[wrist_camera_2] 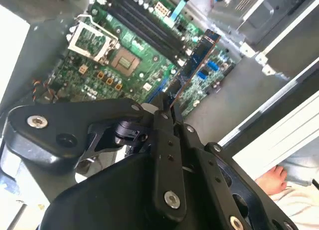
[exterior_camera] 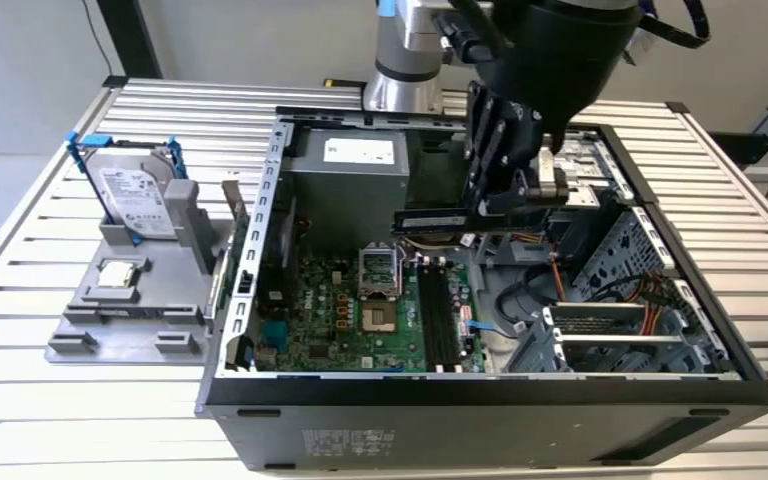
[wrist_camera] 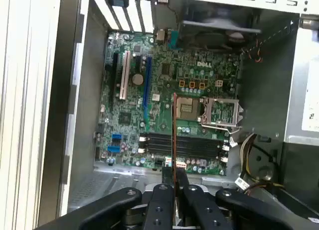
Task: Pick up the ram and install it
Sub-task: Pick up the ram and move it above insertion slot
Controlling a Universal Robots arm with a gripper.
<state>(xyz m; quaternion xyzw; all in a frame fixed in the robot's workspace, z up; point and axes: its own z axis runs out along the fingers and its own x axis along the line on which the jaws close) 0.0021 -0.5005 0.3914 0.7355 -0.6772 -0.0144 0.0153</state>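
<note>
The ram point(exterior_camera: 431, 220) is a thin dark stick held level above the open computer case point(exterior_camera: 491, 395). My gripper point(exterior_camera: 487, 214) is shut on the middle part of it, hanging over the motherboard point(exterior_camera: 331, 315). In the first wrist view the ram point(wrist_camera: 174, 135) shows edge-on, running out from my gripper point(wrist_camera: 174, 184) across the black memory slots point(wrist_camera: 187, 144). In the second wrist view the ram point(wrist_camera_2: 197, 58) slants away from my gripper point(wrist_camera_2: 168, 110), its far end beside the slots point(wrist_camera_2: 144, 21). The slots point(exterior_camera: 438, 310) lie below the stick, apart from it.
A grey power supply point(exterior_camera: 357, 165) and a drive cage point(exterior_camera: 651, 270) flank the board, with orange cables near the cage. The open processor socket point(exterior_camera: 377, 270) sits beside the slots. On the exterior view's left, a grey fixture point(exterior_camera: 91, 330) holds a hard drive point(exterior_camera: 131, 190) and a processor chip point(exterior_camera: 117, 272). A person's foot point(wrist_camera_2: 271, 180) is outside the case.
</note>
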